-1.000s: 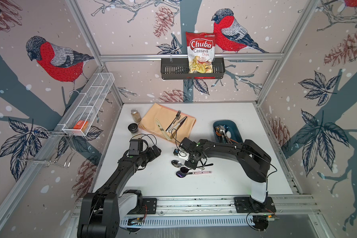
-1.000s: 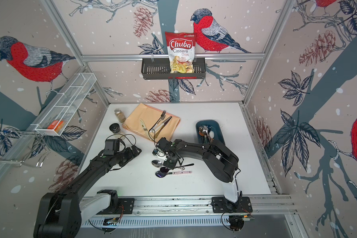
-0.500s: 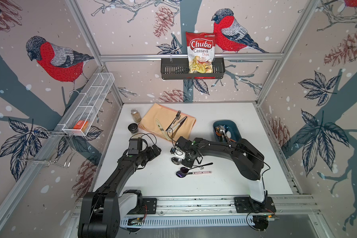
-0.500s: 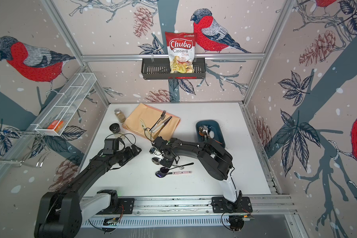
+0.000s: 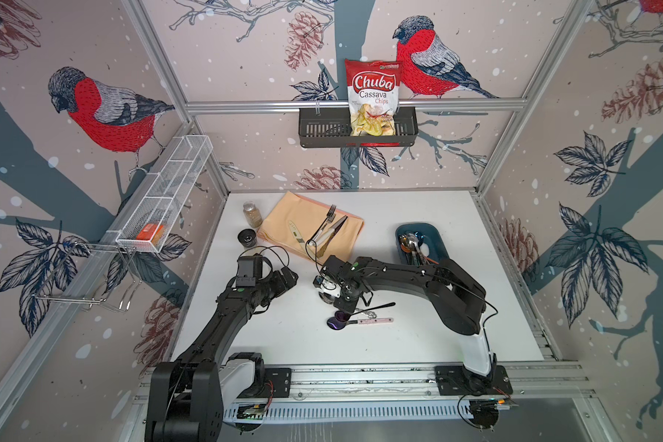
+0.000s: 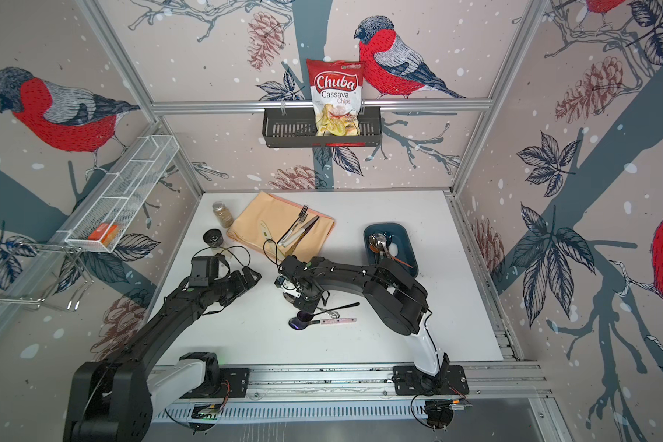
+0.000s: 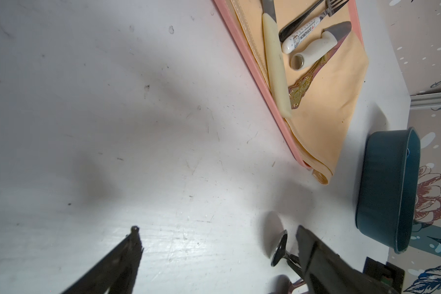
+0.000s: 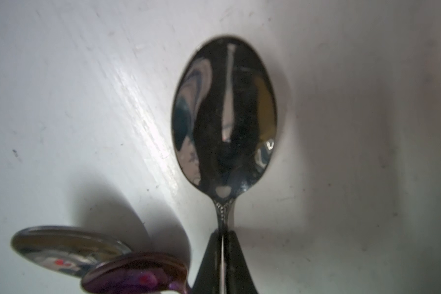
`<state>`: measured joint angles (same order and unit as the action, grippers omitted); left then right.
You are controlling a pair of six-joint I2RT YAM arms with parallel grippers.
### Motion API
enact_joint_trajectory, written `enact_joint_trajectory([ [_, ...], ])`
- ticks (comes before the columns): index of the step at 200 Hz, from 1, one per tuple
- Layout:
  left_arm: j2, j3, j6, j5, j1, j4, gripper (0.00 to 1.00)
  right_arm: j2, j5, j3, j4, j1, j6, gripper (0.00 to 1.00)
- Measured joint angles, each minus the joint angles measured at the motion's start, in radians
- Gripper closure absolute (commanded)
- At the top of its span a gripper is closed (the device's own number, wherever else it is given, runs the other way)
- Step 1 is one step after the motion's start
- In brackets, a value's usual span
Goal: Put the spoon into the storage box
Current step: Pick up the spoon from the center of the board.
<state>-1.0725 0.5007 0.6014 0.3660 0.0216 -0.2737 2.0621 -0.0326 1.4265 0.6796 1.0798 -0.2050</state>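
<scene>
In both top views our right gripper (image 5: 339, 299) has stayed near the middle of the table (image 5: 418, 344) since a second ago; the storage box (image 5: 439, 245) stands near the right edge. From the left wrist, our left gripper (image 7: 220, 238) shows jaws spread, holding nothing. From the right wrist, the jaws pinch the spoon (image 8: 224, 119) by its neck, well apart from the box.

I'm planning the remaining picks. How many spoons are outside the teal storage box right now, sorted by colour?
Silver spoon, clamped in the fingers of the right gripper: 1
Black-handled spoon, on the table: 1
Pink-handled spoon with a purple bowl, on the table: 1
Total: 3
</scene>
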Motion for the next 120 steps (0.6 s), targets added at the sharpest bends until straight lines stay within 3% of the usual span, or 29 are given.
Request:
enact_joint_trajectory([
  [120,0.034,0.027,0.000,-0.005,-0.007,-0.004,0.04,-0.056,0.119,0.008,-0.134,-0.006,0.050,0.99],
])
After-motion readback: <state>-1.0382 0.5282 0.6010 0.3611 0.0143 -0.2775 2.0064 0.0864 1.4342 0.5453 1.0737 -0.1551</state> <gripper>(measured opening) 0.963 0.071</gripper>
